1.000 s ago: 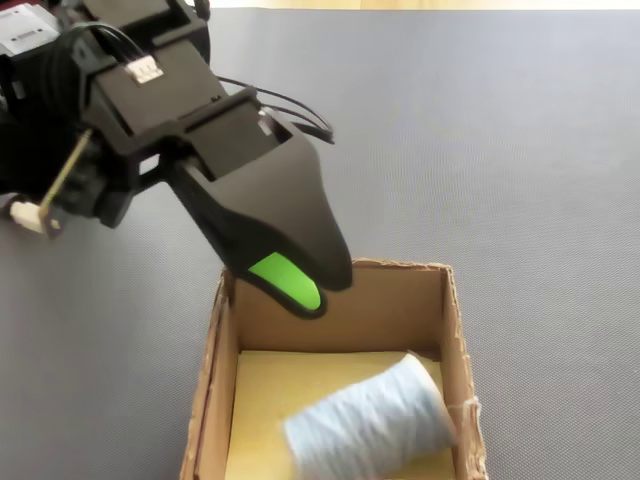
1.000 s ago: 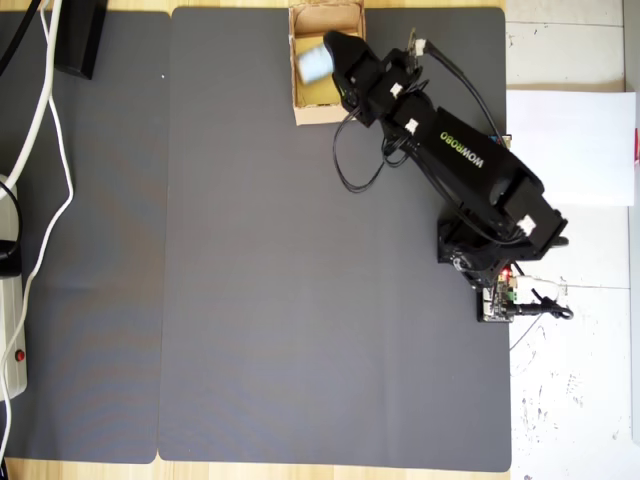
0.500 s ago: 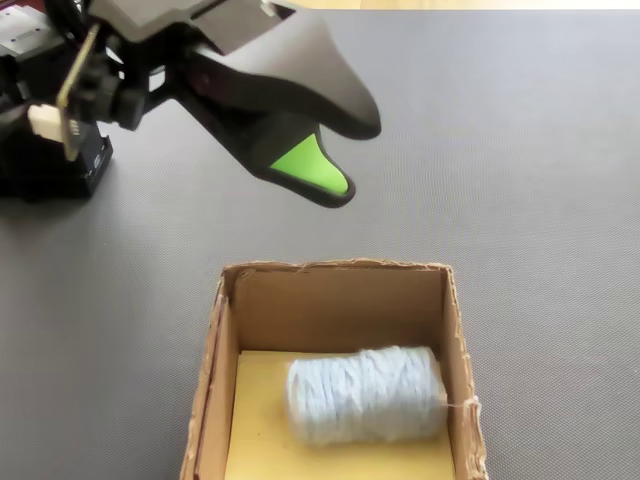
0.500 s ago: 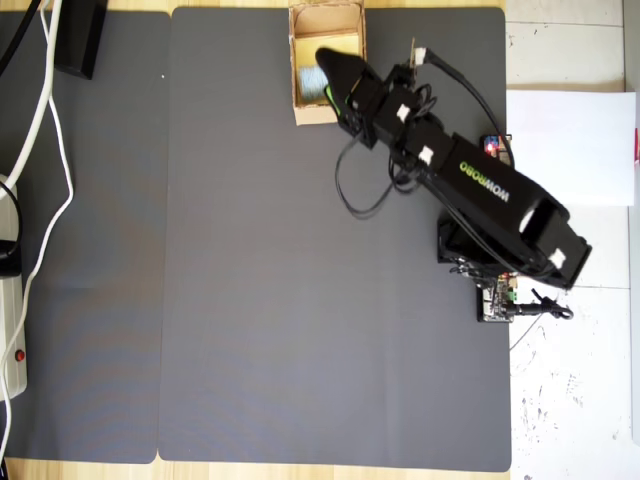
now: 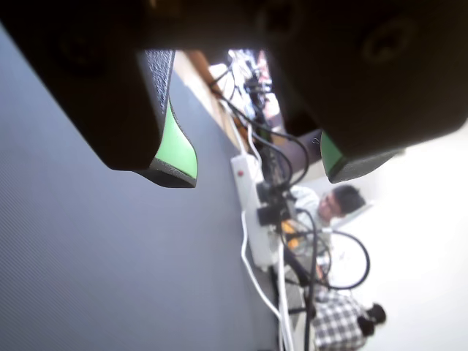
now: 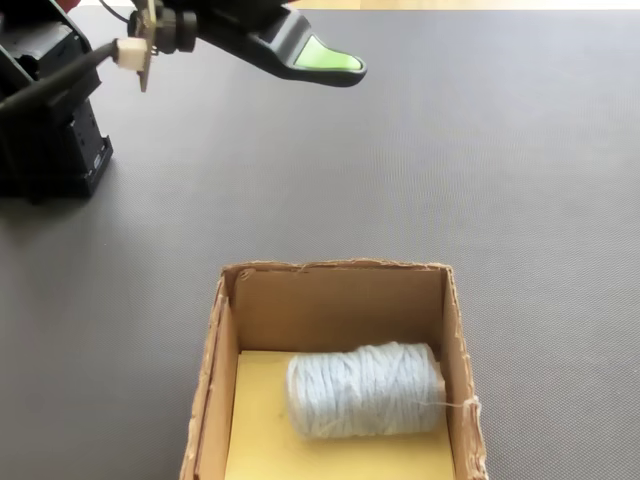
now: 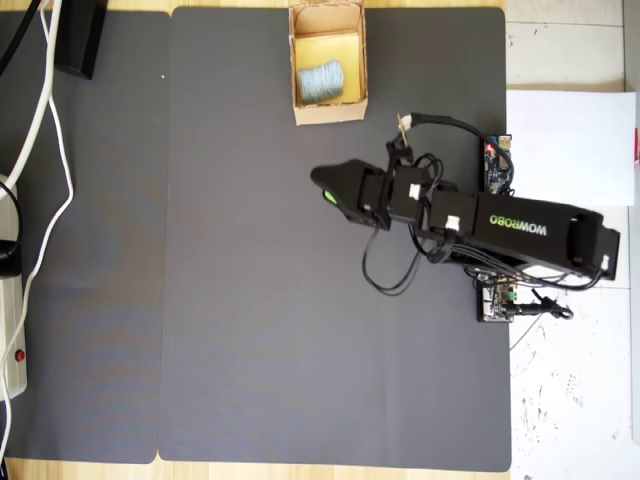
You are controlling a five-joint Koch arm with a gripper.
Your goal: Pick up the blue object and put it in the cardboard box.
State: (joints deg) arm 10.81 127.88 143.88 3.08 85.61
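Note:
The blue object [image 6: 365, 390] is a pale blue yarn-like roll lying on its side inside the cardboard box [image 6: 335, 272], against the box's right wall in the fixed view. The overhead view shows the roll [image 7: 322, 80] in the box [image 7: 328, 112] at the top edge of the grey mat. My gripper [image 5: 259, 172] is open, its green-padded jaws wide apart with nothing between them. It hangs in the air [image 6: 330, 62] well away from the box, and in the overhead view [image 7: 325, 190] it sits below the box.
A white power strip [image 7: 10, 330] with cables lies off the mat's left side in the overhead view, and it also shows past the jaws as the power strip [image 5: 252, 212]. The arm's base [image 6: 50, 120] stands at the fixed view's upper left. White paper [image 7: 570, 150] lies right of the mat.

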